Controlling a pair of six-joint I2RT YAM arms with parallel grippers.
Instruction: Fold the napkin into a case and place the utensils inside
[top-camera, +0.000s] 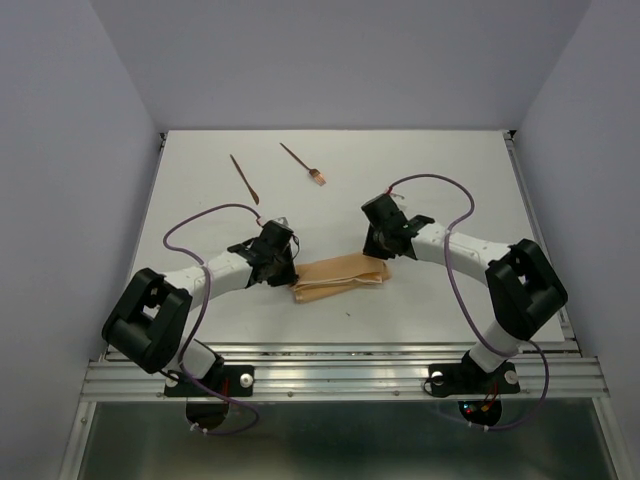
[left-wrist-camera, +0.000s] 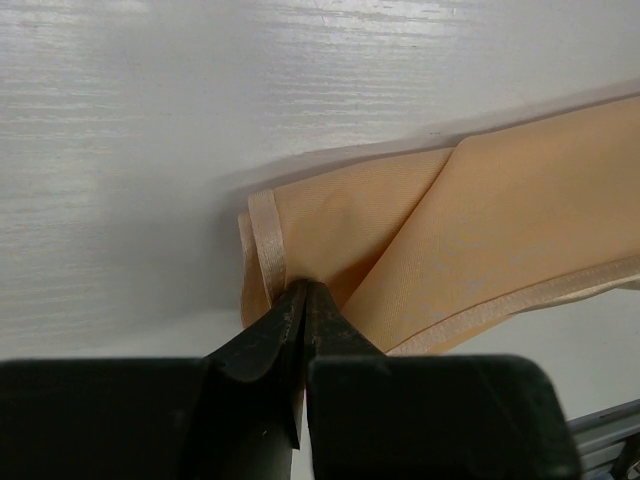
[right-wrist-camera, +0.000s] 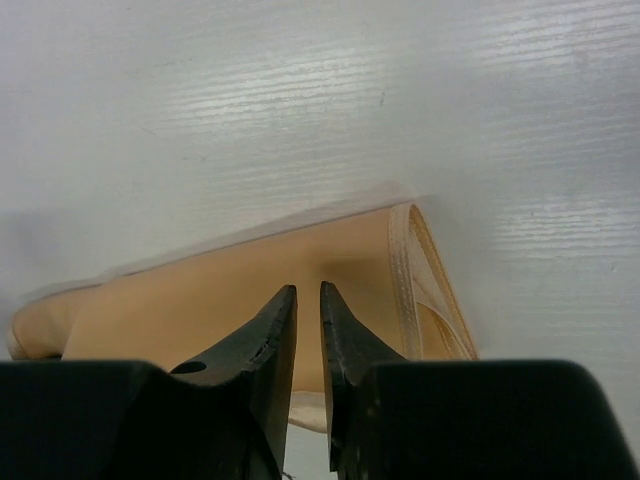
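Note:
The tan napkin (top-camera: 338, 279) lies folded into a narrow oblong strip at the middle of the table, between my two grippers. My left gripper (top-camera: 287, 270) is at its left end. In the left wrist view the jaws (left-wrist-camera: 303, 288) are shut on the napkin (left-wrist-camera: 500, 220) at its hemmed corner. My right gripper (top-camera: 383, 252) is at the strip's right end. Its jaws (right-wrist-camera: 308, 291) stand a narrow gap apart just above the napkin (right-wrist-camera: 190, 300), with nothing between them. The two utensils lie far back on the table: a knife and a fork (top-camera: 303, 165).
The white table (top-camera: 450, 170) is bounded by grey walls at the back and sides. A metal rail (top-camera: 340, 375) runs along the near edge, where the arm bases are bolted. Purple cables loop above both arms.

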